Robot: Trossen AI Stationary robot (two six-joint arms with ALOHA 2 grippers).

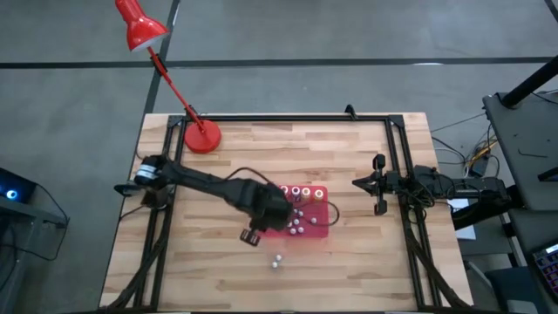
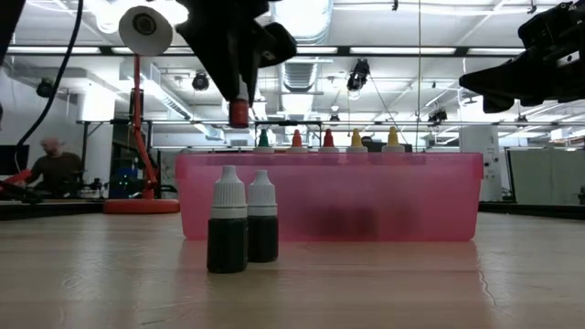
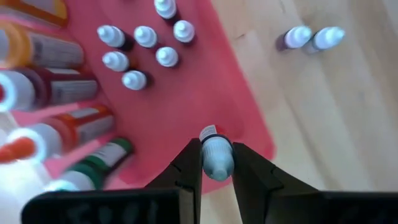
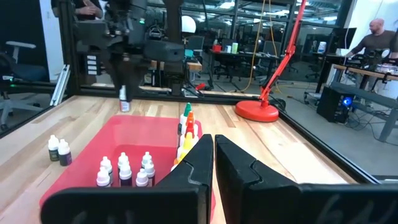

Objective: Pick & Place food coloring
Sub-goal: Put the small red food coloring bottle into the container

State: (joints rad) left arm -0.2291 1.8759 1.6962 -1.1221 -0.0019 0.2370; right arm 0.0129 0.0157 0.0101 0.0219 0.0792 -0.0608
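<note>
The left tool (image 3: 217,163) pinches one small bottle (image 3: 216,157) by its pale cap, holding it in the air above the near edge of the red tray (image 3: 186,112). The right tool (image 1: 377,184) waits shut, well apart to the tray's right.

The bottle looks light, hard and smooth, probably plastic; it should neither bend nor break, but its rounded cap could slip or swing between the fingers. I judge the shoulder just under the cap the surer place to grip.

In front of the tray, on the desk (image 1: 366,262), two more dark bottles (image 2: 244,233) stand upright and touching. Inside the tray a cluster of small white-capped bottles (image 3: 142,48) stands upright, and along the tray's far side is a row of larger bottles (image 1: 302,192) with green, red, orange and yellow tips.

The desk is pale wood, flat and bare round the tray, so set-down looks steady. Beyond the tray a red lamp (image 1: 201,137) stands at the desk's back edge. Farther still is an open workshop with benches, and a person (image 2: 57,164) sits there.
</note>
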